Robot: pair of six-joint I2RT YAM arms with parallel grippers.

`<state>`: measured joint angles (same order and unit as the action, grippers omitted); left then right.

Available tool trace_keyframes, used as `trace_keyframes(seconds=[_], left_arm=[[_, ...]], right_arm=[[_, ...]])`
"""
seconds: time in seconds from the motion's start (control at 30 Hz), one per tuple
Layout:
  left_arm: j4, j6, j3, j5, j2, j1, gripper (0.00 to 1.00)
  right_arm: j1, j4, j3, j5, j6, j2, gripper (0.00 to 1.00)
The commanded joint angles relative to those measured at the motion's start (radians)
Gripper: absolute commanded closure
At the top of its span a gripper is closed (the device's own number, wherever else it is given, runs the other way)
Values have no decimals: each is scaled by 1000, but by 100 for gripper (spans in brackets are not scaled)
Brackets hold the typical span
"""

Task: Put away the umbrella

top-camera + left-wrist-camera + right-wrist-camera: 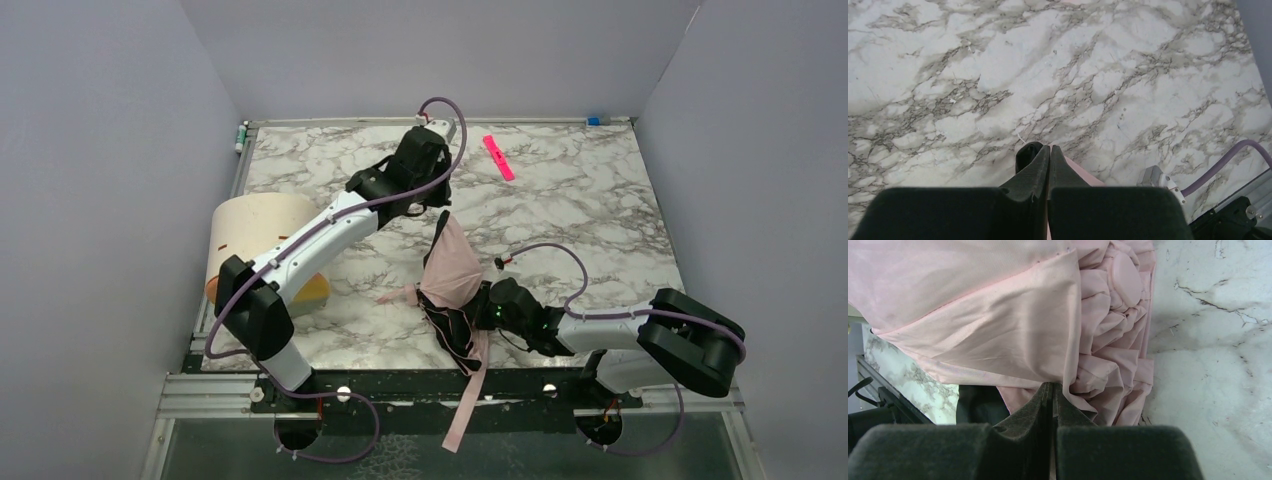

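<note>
— Left claw point(437, 205) up over the middle of the table, fingers point(1035, 170) pressed flat together, empty, just short of the top corner of the umbrella point(450, 265). Just a sliver of pink peeking out beneath them on the wrist camera.

— And the right claw point(482, 303)?

— Low, near the front edge, clamped on the umbrella. Jaws closed tight on a fold of pale pink fabric, right beside the bunched pleats and a small round pink cap point(1126, 277).

— So where exactly for the umbrella?

— Centre of the marble table point(600, 220), toward the near side, held by the right claw only. Pink canopy rising to a peak near the left claw, black lining sagging beside the right one, half collapsed. Long pink strap point(465, 400) dangling off the front edge.

— Anything else out there?

— Bright pink strip point(498, 157) lying flat at the back, well apart from the umbrella. Cream cylinder point(255, 230) with an orange end at the left edge, partly behind the left arm.
</note>
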<state>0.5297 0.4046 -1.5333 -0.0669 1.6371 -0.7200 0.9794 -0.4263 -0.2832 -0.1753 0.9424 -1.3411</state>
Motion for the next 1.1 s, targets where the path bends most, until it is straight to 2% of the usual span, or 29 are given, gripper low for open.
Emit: trace_keyframes(seconds=[0.0, 0.1, 0.17, 0.23, 0.27, 0.33, 0.4, 0.67, 0.87, 0.9, 1.0, 1.07], left_arm=[[-49, 14, -47, -55, -64, 18, 100], [-50, 13, -48, -43, -74, 30, 99], [-46, 3, -44, -4, -72, 38, 84], [-16, -18, -55, 31, -50, 42, 59], [-3, -28, -57, 47, -37, 41, 49], [19, -61, -58, 106, -6, 42, 40], [55, -84, -71, 146, 32, 39, 36], [173, -146, -138, 142, 168, 15, 35], [213, -156, -157, 99, 204, 12, 40], [214, -156, -156, 101, 203, 11, 44], [213, -152, -157, 101, 198, 12, 71], [213, -152, -162, 83, 191, 11, 85]], right_arm=[[2, 217, 40, 4, -22, -45, 91], [2, 216, 39, 4, -24, -45, 91], [2, 213, 40, 6, -24, -47, 91], [2, 211, 41, 7, -24, -50, 91], [2, 209, 41, 8, -24, -51, 91], [2, 207, 41, 10, -24, -52, 91], [2, 207, 40, 9, -25, -52, 91], [2, 202, 45, 10, -19, -57, 91], [2, 202, 47, 11, -14, -58, 91], [2, 202, 46, 11, -15, -58, 91], [2, 203, 46, 10, -17, -60, 91], [2, 202, 45, 10, -19, -60, 91]])
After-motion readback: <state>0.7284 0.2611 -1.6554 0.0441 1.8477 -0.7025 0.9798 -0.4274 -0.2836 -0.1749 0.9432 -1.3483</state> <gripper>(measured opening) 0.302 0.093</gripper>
